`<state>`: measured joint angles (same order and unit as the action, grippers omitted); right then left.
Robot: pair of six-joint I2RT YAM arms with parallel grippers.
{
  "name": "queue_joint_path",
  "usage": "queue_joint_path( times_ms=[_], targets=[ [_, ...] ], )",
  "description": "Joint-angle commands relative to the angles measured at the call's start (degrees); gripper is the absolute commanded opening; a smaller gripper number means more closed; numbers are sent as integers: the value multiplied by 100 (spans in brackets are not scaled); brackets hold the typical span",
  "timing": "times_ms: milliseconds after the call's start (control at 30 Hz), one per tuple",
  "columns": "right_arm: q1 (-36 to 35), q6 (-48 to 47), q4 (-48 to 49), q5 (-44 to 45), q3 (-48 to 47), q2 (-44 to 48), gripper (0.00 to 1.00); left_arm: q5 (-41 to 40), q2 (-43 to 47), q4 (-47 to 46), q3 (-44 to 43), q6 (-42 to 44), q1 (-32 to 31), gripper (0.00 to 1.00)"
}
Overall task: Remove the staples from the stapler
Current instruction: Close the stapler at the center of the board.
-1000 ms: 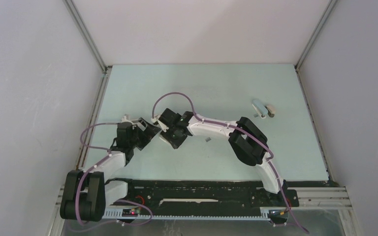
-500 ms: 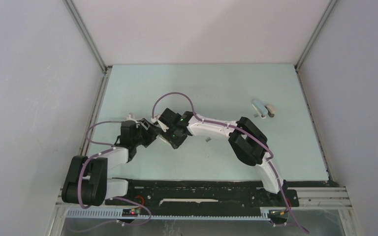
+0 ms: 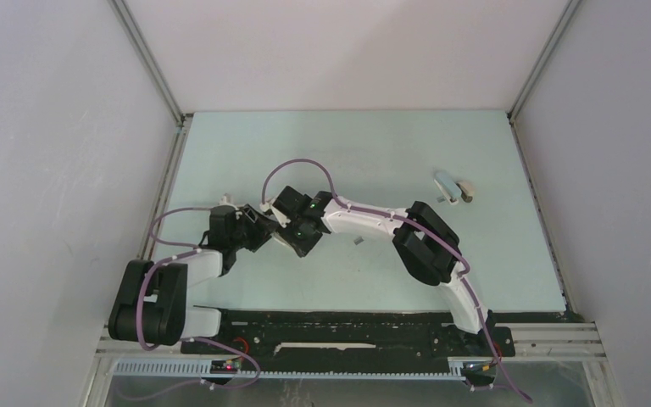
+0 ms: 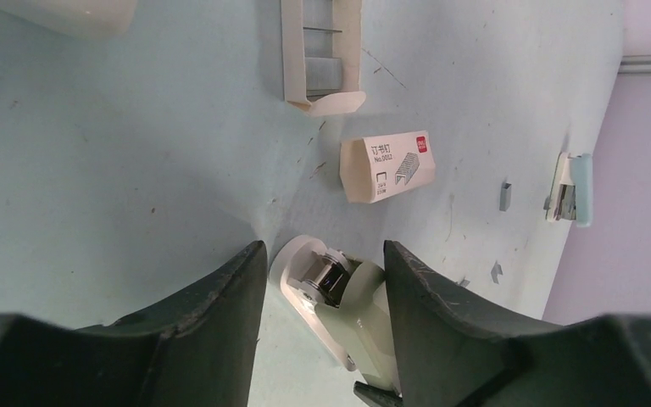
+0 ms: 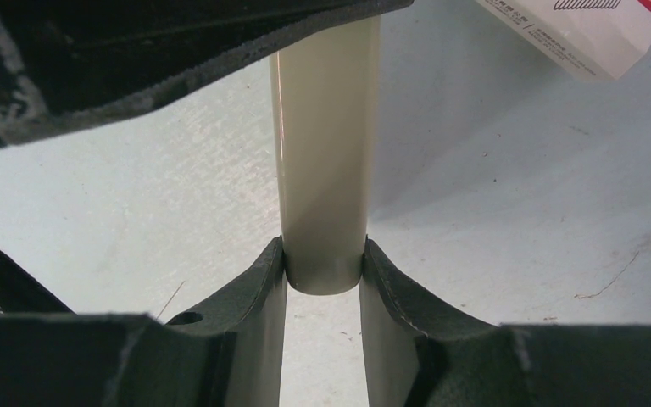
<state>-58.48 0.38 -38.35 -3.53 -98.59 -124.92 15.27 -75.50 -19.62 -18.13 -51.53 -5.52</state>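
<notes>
The cream stapler (image 5: 322,170) is clamped at one end between my right gripper's (image 5: 322,275) fingers. Its other end, with the metal hinge (image 4: 331,280), sits between my left gripper's (image 4: 326,326) jaws; the right finger (image 4: 441,314) lies against it, and a thin gap shows at the left finger (image 4: 220,322). Both grippers meet left of the table's centre (image 3: 273,229), where they hide the stapler from above. Loose staples lie on the table: a small grey block (image 4: 504,196) and a bent piece (image 4: 495,271), seen from above as a grey speck (image 3: 358,241).
A white printed staple box (image 4: 387,166) lies just beyond the stapler, and an open cream tray (image 4: 322,51) holding grey strips lies farther off. A second, light blue stapler (image 3: 453,186) rests at the right of the table. Grey walls enclose the table on three sides.
My left arm has swung in toward the right gripper, and its jaws have narrowed around the stapler's hinge end. The right arm holds still.
</notes>
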Motion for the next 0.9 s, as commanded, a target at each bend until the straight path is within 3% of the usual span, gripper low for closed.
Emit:
queue_joint_path(
  times_ms=[0,233,533,867],
  targets=[
    [10,67,51,-22,-293,-41,41,-206,-200,529,-71,99,-34,56],
    [21,42,49,-47,-323,-56,49,-240,-245,588,-87,123,-37,56],
    [79,14,56,-104,-396,-34,52,-235,-254,617,-102,151,-33,54],
    [150,-16,142,-320,-451,-110,49,-177,-122,714,-162,220,-31,59]
  ],
)
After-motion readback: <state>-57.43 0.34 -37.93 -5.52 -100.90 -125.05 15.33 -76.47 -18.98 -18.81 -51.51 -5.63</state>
